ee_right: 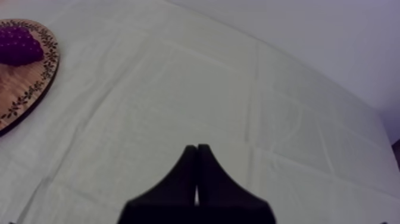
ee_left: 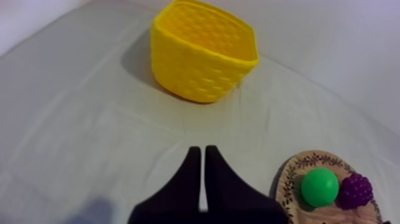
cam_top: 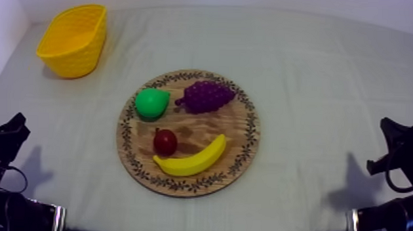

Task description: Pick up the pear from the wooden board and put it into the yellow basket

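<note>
A green pear (cam_top: 151, 102) lies on the upper left part of the round wooden board (cam_top: 244, 134), beside the purple grapes (cam_top: 207, 96). The yellow basket (cam_top: 73, 40) stands at the far left of the table. My left gripper (cam_top: 12, 131) is held up at the left edge, well clear of the board. Seen from the left wrist, its fingers (ee_left: 202, 156) lie together as a narrow wedge over bare cloth, with the basket (ee_left: 202, 56) ahead and the pear (ee_left: 319, 186) off to the side. My right gripper (ee_right: 196, 149) is shut on nothing over the cloth and rests at the right edge (cam_top: 395, 140).
A small red fruit (cam_top: 165, 142) and a banana (cam_top: 191, 161) lie on the near half of the board. The grapes (ee_right: 19, 46) and the board's rim (ee_right: 41, 80) show from the right wrist. Bare cloth lies between board and basket.
</note>
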You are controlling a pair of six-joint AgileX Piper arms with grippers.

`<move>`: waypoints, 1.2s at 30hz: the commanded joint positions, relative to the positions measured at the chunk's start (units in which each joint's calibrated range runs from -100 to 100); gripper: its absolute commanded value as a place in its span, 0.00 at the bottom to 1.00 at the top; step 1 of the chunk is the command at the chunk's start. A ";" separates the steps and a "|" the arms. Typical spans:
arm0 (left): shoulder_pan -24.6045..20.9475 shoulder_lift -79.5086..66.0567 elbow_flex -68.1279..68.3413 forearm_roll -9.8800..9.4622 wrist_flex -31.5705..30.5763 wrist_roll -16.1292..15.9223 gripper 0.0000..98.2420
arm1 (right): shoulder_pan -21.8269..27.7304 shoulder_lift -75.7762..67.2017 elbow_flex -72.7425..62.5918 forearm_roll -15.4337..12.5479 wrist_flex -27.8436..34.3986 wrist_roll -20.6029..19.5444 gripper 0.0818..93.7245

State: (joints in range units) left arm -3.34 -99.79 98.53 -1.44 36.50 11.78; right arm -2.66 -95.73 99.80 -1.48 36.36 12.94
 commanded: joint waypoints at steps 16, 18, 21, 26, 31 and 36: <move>8.18 2.17 -0.79 0.01 -0.27 -2.15 0.01 | -0.02 -0.03 -0.02 -0.01 0.02 0.01 0.00; 9.30 3.90 -1.31 0.01 -0.80 -1.91 0.00 | -0.02 -0.03 -0.02 -0.01 0.02 -0.01 0.00; 10.79 7.32 -3.12 0.22 -1.15 -1.59 0.00 | -0.02 -0.03 -0.02 -0.01 0.02 -0.01 0.00; 13.15 15.23 -10.48 0.90 3.00 -1.74 0.00 | -0.02 -0.03 -0.02 -0.01 0.02 0.02 0.00; 16.32 22.34 -20.66 1.12 11.68 -1.26 0.00 | -0.02 -0.03 -0.02 -0.01 0.02 0.01 0.00; 19.12 29.16 -28.83 1.78 19.20 0.12 0.00 | -0.02 -0.03 -0.02 -0.01 0.02 0.02 0.00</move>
State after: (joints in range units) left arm 15.03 -73.43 73.66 0.32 52.63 11.41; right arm -2.66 -95.73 99.80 -1.48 36.36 12.94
